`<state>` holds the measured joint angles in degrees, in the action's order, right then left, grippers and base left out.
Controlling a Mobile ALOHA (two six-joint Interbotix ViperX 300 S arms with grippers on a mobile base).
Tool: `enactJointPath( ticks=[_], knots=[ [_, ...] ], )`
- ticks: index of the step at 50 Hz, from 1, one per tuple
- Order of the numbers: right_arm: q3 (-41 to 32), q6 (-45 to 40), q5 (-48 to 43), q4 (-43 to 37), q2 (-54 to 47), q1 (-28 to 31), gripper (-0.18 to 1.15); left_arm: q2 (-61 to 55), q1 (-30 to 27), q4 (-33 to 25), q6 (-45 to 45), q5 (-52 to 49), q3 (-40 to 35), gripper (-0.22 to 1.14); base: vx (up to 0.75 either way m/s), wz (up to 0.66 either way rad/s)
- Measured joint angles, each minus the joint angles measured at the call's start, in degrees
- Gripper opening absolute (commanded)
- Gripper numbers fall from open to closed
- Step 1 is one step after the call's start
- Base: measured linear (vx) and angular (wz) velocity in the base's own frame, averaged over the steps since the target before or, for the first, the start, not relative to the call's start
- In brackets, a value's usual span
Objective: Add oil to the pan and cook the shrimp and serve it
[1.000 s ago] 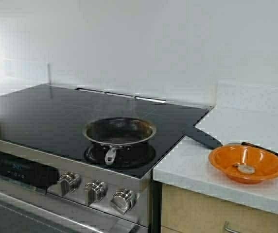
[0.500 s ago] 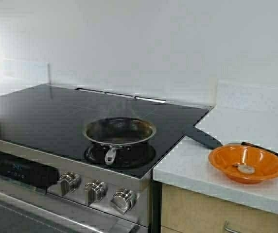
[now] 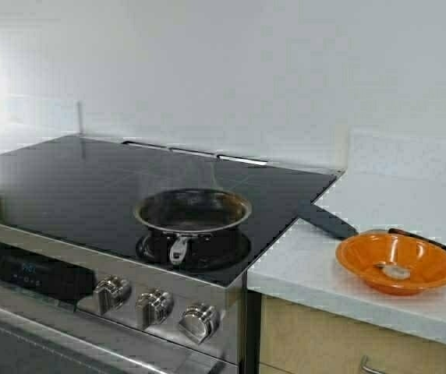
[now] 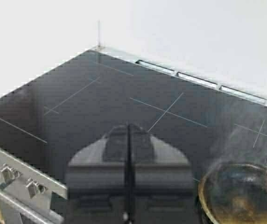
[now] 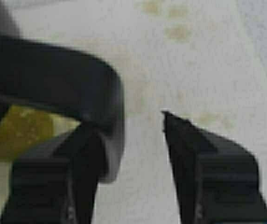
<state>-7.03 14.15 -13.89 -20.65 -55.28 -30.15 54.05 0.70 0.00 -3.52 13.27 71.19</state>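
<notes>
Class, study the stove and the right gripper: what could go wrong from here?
1. Smoke rises from the pan, so it looks very hot; oil poured in now might spatter or burn.
2. The right gripper is open with the black handle close beside one finger, off-centre; closing there might tip the oil.

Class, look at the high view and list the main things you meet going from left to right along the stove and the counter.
Stove knobs → pan on the cooktop → dark spatula blade → orange bowl on the white counter, shrimp inside it.
</notes>
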Motion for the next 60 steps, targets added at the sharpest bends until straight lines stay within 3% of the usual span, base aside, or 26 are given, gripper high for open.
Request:
enactJointPath(
  ticks=[25,60],
  knots=[
    [5.4,0.0,0.4,0.0,4.2,0.0,0.77,0.0,0.0,0.0,-0.2,-0.1,1.1,0.03,0.0,0.0],
    [15.4,0.0,1.8,0.0,12.5,4.3,0.77,0.0,0.0,0.0,-0.4,-0.3,1.2,0.03,0.0,0.0]
  ],
)
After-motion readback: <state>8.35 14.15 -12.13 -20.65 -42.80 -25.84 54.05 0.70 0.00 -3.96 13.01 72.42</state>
